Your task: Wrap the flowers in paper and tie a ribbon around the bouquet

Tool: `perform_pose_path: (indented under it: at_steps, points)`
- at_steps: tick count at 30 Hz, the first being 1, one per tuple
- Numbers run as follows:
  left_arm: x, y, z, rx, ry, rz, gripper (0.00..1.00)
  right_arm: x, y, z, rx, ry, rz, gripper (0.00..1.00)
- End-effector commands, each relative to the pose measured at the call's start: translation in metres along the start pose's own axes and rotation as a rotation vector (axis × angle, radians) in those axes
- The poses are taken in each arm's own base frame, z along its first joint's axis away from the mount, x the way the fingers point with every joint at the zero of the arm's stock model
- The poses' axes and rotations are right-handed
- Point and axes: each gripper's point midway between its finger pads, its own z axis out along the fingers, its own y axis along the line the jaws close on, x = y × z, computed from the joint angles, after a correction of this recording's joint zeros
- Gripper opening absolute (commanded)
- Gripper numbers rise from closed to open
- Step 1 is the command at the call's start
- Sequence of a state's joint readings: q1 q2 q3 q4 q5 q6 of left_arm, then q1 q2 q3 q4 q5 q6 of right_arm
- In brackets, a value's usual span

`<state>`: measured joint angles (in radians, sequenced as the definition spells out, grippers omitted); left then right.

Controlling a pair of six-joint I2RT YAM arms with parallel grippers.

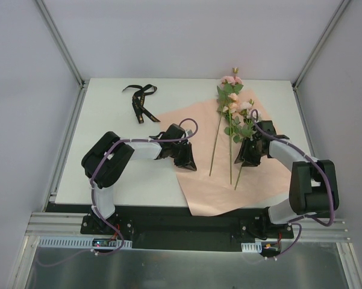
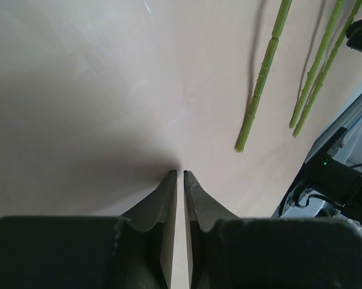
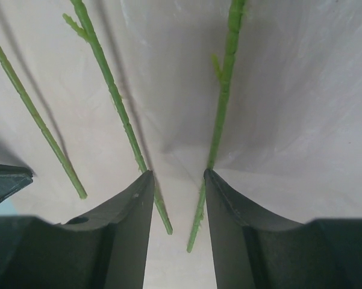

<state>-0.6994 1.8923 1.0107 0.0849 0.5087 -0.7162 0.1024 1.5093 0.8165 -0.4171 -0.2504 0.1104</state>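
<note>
The paper (image 1: 226, 189) lies flat on the white tabletop (image 1: 129, 183), with its near corner hanging past the tabletop's front edge. It carries the flowers (image 1: 235, 105): three thin green stalks run toward the arms, and the pink blossoms and leaves point to the far side, the topmost blossom lying just off the sheet. The ribbon (image 1: 141, 102) lies crumpled on the bare tabletop at the far left, well apart from the paper.

The left tool (image 2: 181, 173) sits on the left part of the sheet, beside the stalks and not touching them. Its fingers (image 2: 162, 205) are clenched to a thin slit, and the tips press into the paper, which darkens and puckers slightly right at them (it looks like a small pinched fold).

The right tool (image 3: 177, 174) is down on the paper among the stalks. Its fingers (image 3: 229, 205) stand about half apart, tips on the sheet, which rucks up a little between them. One stalk (image 3: 223, 96) runs through the gap close to one finger. A second stalk passes just outside the other finger. Neither finger is plainly clamped on anything.
</note>
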Motion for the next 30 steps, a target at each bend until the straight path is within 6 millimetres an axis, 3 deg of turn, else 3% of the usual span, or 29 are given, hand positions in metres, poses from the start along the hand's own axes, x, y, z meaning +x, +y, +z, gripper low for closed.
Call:
perform_pose_path:
  at_steps: [1, 4, 10, 20, 30]
  points:
    - [0.004, -0.001, 0.0, 0.011, 0.009, 0.016, 0.08, -0.003, -0.003, -0.017, 0.023, -0.059, -0.042, 0.43]
    - [0.003, -0.001, -0.001, 0.01, 0.004, 0.017, 0.08, 0.002, -0.013, -0.016, 0.06, -0.063, -0.042, 0.43]
    - [0.005, -0.002, -0.001, 0.015, 0.012, 0.016, 0.08, 0.01, -0.013, -0.003, 0.037, -0.027, -0.028, 0.41]
    - [0.007, 0.003, 0.004, 0.01, 0.019, -0.003, 0.08, 0.012, 0.013, 0.009, -0.073, 0.001, -0.002, 0.26]
    - [0.007, -0.002, 0.008, 0.031, 0.025, -0.014, 0.08, 0.01, 0.043, 0.014, -0.106, 0.007, -0.026, 0.23]
